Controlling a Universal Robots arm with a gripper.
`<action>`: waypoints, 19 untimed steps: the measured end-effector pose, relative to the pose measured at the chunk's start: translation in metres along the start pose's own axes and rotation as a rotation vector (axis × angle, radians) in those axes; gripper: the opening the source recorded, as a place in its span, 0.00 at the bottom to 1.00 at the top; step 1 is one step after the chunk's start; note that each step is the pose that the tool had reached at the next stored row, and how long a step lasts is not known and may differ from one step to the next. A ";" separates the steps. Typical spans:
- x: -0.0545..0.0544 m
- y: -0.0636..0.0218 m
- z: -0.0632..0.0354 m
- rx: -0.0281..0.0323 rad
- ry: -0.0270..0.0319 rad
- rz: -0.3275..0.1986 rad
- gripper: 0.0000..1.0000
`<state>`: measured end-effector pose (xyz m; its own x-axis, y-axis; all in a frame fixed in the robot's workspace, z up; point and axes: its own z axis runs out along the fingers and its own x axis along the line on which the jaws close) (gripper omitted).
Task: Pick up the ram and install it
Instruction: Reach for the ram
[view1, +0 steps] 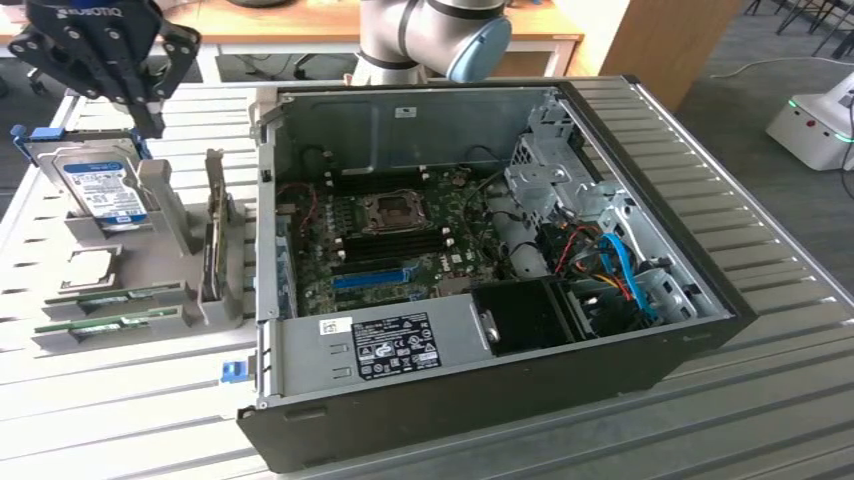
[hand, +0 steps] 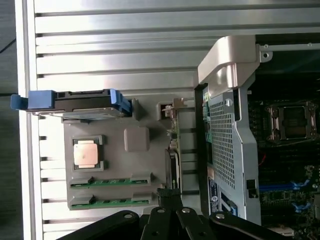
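Black multi-link robot hand (view1: 150, 122) (hand: 168, 194) is hovering above the grey moulded plastic parts holder (view1: 160, 195) (hand: 136, 139), over its expansion-card side. Its fingers are looking drawn together to one tip, clamping nothing and touching nothing. The holder is sitting on the ribbed silver metal tabletop (view1: 120, 420) (hand: 125, 50). Two long, thin green circuit-board sticks are standing on edge and parallel in the holder's two long slots, at the end opposite the hard drive. The inner ram stick (view1: 114, 297) (hand: 110, 181) is standing just beside the holder's square recess. The outer ram stick (view1: 107, 322) (hand: 110, 201) is standing along the holder's end edge. Both are seated in their slots, well apart from the hand. A square silver-topped processor chip (view1: 87, 265) (hand: 86, 152) is resting in that recess at the holder's middle. A silver hard drive with a blue label in a blue plastic caddy (view1: 100, 185) (hand: 80, 102) is standing upright at the holder's far end, off to one side of the hand. A dark expansion card (view1: 214, 230) (hand: 172, 150) is standing on edge along the holder's long side. The open black-and-grey computer tower case (view1: 667, 370) (hand: 225, 125) is lying on its side just beside the holder, to the exterior view's right of it. The case is showing its green motherboard (view1: 400, 240) with a long blue slot (view1: 367, 278).
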<state>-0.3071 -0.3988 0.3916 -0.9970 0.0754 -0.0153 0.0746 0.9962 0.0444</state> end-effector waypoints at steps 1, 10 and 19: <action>0.003 -0.0002 0.0000 0.0000 0.0001 0.000 0.11; 0.026 -0.0020 -0.0001 0.0000 0.0007 0.000 0.11; 0.045 -0.0034 0.0000 0.0002 0.0041 0.000 0.11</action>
<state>-0.3524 -0.3988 0.3908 -0.9971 0.0753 -0.0111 0.0747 0.9962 0.0442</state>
